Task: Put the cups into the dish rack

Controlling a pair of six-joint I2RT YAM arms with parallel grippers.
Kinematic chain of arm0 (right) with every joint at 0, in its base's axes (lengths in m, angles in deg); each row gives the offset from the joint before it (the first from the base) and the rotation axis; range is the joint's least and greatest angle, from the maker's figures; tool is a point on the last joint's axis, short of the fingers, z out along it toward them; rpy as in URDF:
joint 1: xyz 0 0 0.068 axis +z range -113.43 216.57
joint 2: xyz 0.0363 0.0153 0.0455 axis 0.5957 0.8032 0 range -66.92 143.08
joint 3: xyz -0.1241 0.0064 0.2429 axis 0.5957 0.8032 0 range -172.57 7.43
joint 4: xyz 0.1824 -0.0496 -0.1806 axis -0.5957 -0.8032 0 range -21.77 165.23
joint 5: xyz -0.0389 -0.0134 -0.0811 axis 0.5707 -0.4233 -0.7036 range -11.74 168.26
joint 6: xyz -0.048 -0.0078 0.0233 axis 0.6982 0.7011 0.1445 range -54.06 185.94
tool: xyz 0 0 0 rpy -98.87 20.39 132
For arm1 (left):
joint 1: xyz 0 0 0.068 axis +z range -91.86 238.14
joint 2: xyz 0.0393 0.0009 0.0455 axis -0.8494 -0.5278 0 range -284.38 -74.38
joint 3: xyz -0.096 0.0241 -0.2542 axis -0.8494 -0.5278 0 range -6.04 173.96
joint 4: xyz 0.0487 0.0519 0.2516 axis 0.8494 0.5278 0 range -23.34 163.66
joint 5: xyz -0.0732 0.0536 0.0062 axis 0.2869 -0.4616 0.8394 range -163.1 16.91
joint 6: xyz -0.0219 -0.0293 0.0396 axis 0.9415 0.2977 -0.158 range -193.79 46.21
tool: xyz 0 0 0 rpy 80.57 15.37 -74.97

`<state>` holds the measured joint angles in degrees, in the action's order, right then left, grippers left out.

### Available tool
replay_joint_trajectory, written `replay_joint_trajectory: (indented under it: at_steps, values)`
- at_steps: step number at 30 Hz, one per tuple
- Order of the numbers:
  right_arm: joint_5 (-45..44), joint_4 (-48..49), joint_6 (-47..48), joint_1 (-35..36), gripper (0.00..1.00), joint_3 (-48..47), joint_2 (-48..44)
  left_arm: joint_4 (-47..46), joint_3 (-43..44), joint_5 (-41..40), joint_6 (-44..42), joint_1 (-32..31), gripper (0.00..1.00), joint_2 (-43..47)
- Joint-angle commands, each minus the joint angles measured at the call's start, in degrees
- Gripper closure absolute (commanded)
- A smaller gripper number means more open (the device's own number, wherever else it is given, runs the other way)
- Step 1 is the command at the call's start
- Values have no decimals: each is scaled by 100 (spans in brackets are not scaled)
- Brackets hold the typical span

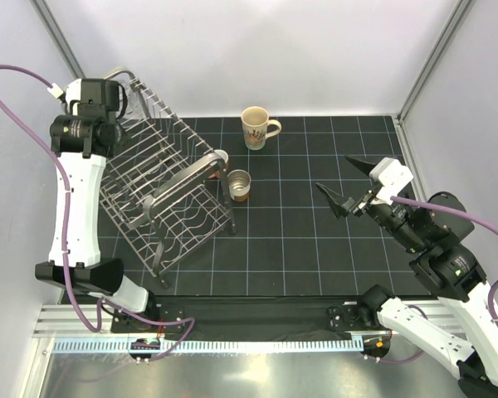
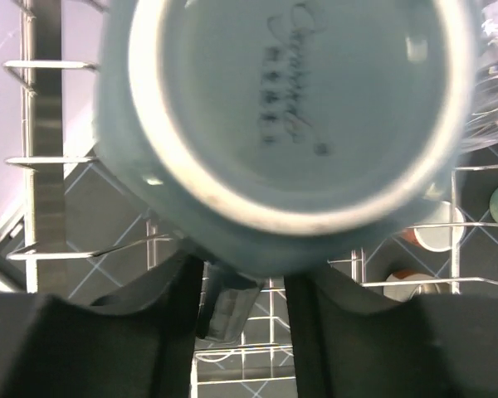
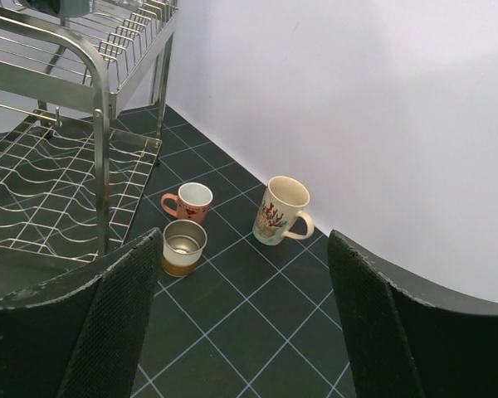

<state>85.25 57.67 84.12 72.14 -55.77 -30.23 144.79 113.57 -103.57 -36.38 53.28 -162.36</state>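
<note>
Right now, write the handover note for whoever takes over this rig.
Left gripper: over the dish rack, jaws slightly parted at the upturned grey-teal tumbler; whether they grip it I cannot tell.
Right gripper: open, empty, hovering above the mat.
Done: tumbler base-up among the rack's rods; something clear beside it, likely the glass.
Left: cream mug, salmon-pink mug and small brown-based cup stand upright on the mat beside the rack.
</note>
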Motion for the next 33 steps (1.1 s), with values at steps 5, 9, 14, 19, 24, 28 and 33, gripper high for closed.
replay_joint_trajectory:
  at_steps: [5,9,14,19,24,28,33]
  values:
    - [-66,157,-95,38,20,-43,-92,502,53,-151,-6,73,50,168]
    - [-66,148,-103,37,20,-52,-92,528,150,-46,47,73,47,194]
    - [-101,121,-104,29,20,-70,-83,624,501,314,170,73,44,133]
    - [-118,43,-147,38,20,-105,-65,572,581,858,241,73,41,220]
    - [-162,16,-147,29,20,-52,-56,493,554,1228,319,73,40,387]
    - [-171,-98,-226,38,20,-17,-74,327,441,1535,337,73,38,677]
    - [-233,-492,-498,29,20,9,-91,-437,37,2184,109,73,31,1466]
